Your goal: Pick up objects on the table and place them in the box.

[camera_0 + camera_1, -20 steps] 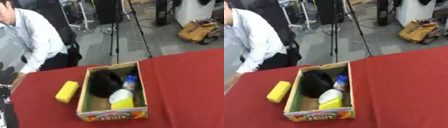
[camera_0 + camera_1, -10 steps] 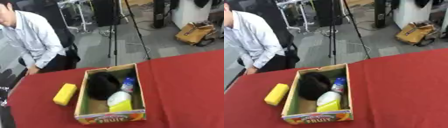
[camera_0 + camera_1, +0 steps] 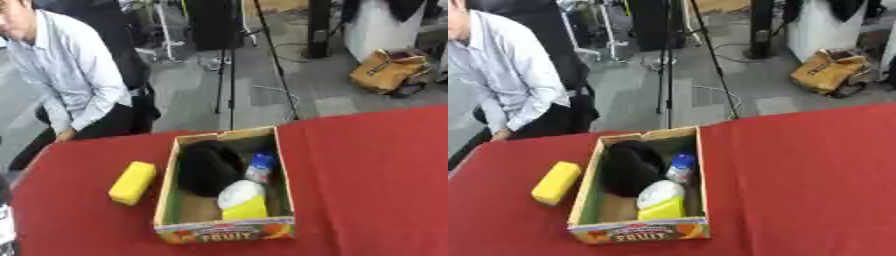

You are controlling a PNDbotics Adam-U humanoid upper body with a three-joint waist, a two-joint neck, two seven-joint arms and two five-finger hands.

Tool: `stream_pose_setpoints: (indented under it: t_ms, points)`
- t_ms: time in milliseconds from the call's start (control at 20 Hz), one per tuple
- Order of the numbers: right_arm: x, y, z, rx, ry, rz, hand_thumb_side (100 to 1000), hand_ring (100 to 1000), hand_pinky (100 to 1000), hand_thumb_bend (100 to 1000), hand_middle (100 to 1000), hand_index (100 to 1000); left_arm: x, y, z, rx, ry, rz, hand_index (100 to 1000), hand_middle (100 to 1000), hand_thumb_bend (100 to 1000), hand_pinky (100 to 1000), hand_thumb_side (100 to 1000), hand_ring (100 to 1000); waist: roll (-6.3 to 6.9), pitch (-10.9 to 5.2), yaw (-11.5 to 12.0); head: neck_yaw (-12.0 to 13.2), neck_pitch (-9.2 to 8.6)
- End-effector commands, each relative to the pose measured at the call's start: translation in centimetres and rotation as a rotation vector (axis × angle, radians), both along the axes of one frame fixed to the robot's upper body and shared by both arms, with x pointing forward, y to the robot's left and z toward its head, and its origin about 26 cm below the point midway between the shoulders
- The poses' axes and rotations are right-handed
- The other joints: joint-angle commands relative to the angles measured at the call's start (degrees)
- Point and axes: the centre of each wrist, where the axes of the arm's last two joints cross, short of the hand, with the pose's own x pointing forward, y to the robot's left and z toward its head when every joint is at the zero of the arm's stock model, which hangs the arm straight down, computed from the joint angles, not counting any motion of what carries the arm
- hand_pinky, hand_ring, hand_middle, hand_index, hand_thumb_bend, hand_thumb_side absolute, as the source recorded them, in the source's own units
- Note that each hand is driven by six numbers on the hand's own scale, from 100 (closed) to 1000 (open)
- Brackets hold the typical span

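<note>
A cardboard box (image 3: 226, 233) printed with fruit is seen standing on the red table (image 3: 376, 170), and it is already partly filled: a black rounded object (image 3: 207, 166) lies at its 11 o'clock end, a small bottle with a blue label (image 3: 259, 167) at 1 o'clock, and a white and yellow item (image 3: 241, 200) toward 5 o'clock. One thing is left outside: a yellow block (image 3: 556, 182), set at 9 o'clock of the box, just beside its left wall and apart from it. The step in hand is judged to be the fetching of this last piece. The left robot hand is only just shown at the lower left edge of the left eye view and the right hand is out of view, so whether the hands are relaxed, clenched or holding anything cannot be told. The next move is judged to call for a hand, probably the left, to be brought in over the block, closed round it, and then carried across the left wall so that the block can be lowered into the bare floor of the box at 7 o'clock
</note>
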Motion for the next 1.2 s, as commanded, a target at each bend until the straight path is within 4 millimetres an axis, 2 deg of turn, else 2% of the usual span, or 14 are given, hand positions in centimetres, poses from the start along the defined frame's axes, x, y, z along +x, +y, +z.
stream_pose_setpoints:
  t_ms: [50,350,550,600,850,1200]
  points:
    - [-0.6,-0.4,0.4,0.007,0.012,-0.010,1000,860,852,100,783,832,-0.5,1.2,1.6,0.102,0.110,0.129,1000,971,100,1000,727,978,-0.99,-2.21,-0.3,-0.4,1.79]
    - [-0.7,-1.0,-0.5,0.021,0.063,-0.034,1000,864,858,100,785,835,-0.4,2.1,2.6,0.198,0.303,0.213,1000,992,100,1000,689,1000,-1.70,-3.36,-0.8,-0.4,3.78]
    - [-0.9,-1.6,-1.2,0.025,0.111,-0.070,1000,868,863,100,789,839,1.1,4.3,2.1,0.283,0.468,0.258,1000,1000,100,1000,675,1000,-1.92,-4.00,-1.0,-0.1,5.06]
    - [-0.9,-1.8,-1.5,0.026,0.125,-0.082,1000,870,866,100,790,841,1.5,5.0,1.9,0.302,0.518,0.270,1000,1000,100,1000,633,1000,-2.02,-4.09,-1.1,0.2,5.20]
    - [-1.2,-2.5,-2.4,0.035,0.174,-0.119,1000,870,869,100,790,843,2.9,7.3,2.1,0.346,0.662,0.338,1000,1000,100,1000,623,1000,-2.39,-4.44,-1.0,1.3,5.45]
    - [-1.4,-2.8,-3.1,0.045,0.209,-0.136,1000,871,873,100,790,844,4.6,9.1,2.4,0.426,0.790,0.434,1000,1000,100,1000,698,1000,-2.38,-4.59,-0.9,2.1,5.05]
